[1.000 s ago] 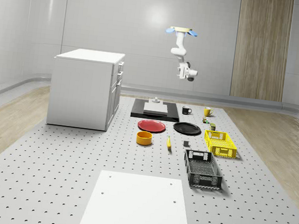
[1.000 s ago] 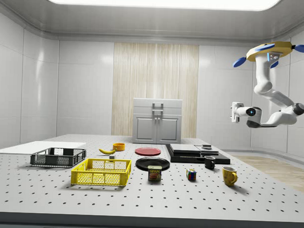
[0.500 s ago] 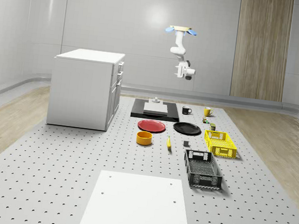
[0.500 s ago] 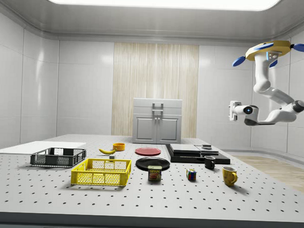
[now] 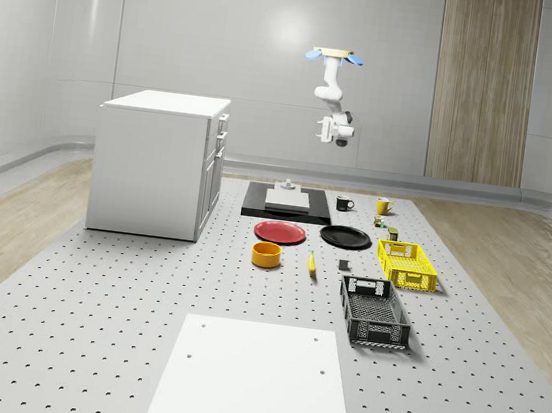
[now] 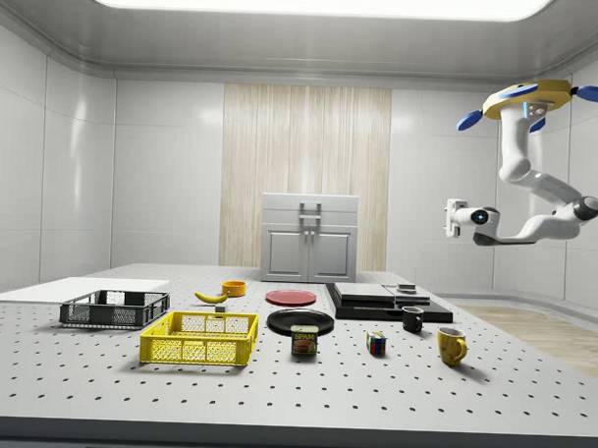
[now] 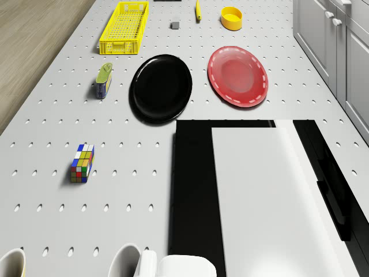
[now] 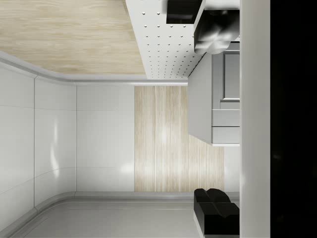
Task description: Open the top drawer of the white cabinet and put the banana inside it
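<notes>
I hover high over the far end of the perforated counter (image 5: 88, 345), above the black slab (image 5: 286, 208) and the mugs, my arm folded so the claw (image 6: 447, 217) points level toward the white cabinet (image 5: 160, 167). That sideways aim suits the first step as I judge it: meeting the top drawer (image 6: 310, 219) head-on, not from above. In the wrist view two dark fingertips (image 8: 213, 208) stand well apart with open air between them, so the claw is released and holds nothing.

The cabinet stands at the whole-scene view's left, its drawers all flush and unopened, the handles facing the row of dishes. I am well apart from it, so nothing has begun on the drawer itself.

The banana (image 5: 311, 263) lies flat on the counter just beside the yellow bowl (image 5: 266, 255), between it and a small grey block (image 5: 343, 266), nearer the camera than the red plate (image 5: 281, 232) and black plate (image 5: 345, 237). It lies in open space, which should leave room for a grasp from above once the drawer is out.

The yellow crate (image 5: 406, 264) and black crate (image 5: 374, 312) lie off to the whole-scene view's right, clear of my likely path.
</notes>
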You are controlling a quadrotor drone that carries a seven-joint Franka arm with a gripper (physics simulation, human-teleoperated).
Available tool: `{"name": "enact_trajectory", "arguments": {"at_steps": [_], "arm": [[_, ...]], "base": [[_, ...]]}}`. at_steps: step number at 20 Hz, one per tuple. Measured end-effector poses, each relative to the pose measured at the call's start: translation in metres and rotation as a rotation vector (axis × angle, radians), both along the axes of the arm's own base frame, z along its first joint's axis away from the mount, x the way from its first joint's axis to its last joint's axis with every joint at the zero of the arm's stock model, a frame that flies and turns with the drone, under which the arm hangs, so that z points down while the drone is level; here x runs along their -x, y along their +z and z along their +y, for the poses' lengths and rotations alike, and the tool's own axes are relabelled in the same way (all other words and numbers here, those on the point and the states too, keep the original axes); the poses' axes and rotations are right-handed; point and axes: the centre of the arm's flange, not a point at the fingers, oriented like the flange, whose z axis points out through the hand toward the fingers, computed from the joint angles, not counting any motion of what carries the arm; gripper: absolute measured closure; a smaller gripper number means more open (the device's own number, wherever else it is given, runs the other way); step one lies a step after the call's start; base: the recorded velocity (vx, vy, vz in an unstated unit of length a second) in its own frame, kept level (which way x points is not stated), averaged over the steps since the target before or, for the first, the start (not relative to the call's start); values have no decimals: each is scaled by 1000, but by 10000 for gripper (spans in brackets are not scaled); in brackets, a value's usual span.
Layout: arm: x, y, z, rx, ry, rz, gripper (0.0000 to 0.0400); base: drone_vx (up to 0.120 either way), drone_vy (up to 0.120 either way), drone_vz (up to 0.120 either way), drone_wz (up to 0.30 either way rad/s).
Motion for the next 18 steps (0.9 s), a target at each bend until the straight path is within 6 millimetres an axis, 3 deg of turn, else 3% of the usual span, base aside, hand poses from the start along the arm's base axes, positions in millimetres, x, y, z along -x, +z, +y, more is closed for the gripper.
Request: {"name": "enact_trajectory", "arguments": {"at_steps": [6, 14, 18], "arm": [[0, 0, 21, 0, 0, 0, 0], [0, 0, 28, 0, 0, 0, 0], [0, 0, 29, 0, 0, 0, 0]], "base": [[120, -120, 0, 0], [120, -120, 0, 0], [120, 0, 0, 0]]}}
